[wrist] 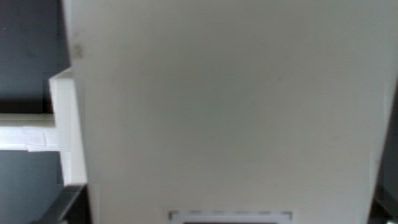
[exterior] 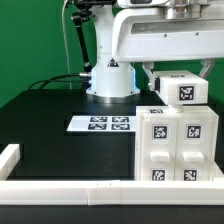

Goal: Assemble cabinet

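**Seating the upper block square on the cabinet**

The cabinet [exterior: 180, 150] stands on the dark worktop [exterior: 50, 105] at the exterior view's right, close to the border rail [exterior: 60, 188]. A white tagged block [exterior: 180, 90] sits directly above its top, and the step in hand looks like seating that piece. It should come down level, edges parallel to the cabinet's walls, and slowly enough that nothing tips. The marker board [exterior: 103, 123] lies well apart. The pincer is visible on both sides of the block under the arm [exterior: 160, 40], so I can tell that it holds the block, but I cannot tell how wide it stands. Whether block and cabinet touch is unclear. The wrist view is almost entirely blank white surface.
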Robot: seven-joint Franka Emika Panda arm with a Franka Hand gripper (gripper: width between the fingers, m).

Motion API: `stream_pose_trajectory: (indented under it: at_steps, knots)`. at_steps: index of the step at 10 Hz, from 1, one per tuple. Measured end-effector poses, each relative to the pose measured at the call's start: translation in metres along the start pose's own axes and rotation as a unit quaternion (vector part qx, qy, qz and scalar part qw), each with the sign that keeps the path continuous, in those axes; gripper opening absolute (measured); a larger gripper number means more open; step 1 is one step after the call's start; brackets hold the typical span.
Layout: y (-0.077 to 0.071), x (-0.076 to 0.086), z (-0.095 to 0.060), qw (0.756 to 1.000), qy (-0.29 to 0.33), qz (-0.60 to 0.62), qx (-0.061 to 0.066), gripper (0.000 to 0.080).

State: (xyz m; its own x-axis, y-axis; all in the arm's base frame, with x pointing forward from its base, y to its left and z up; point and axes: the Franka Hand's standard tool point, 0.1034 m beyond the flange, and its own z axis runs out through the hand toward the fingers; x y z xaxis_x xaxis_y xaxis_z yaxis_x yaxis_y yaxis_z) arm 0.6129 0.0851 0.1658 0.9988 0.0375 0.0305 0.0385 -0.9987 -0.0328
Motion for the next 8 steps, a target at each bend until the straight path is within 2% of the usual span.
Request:
stream_pose_trajectory:
  at_steps: [4,8]
  knots:
    - [0.0045,-0.0010,0.0098,1.000,-0.003,-0.008,-0.001,0.0543]
    - [0.0060,0.0054,0.0100,1.000,0.016,-0.015,-0.001,0.0543]
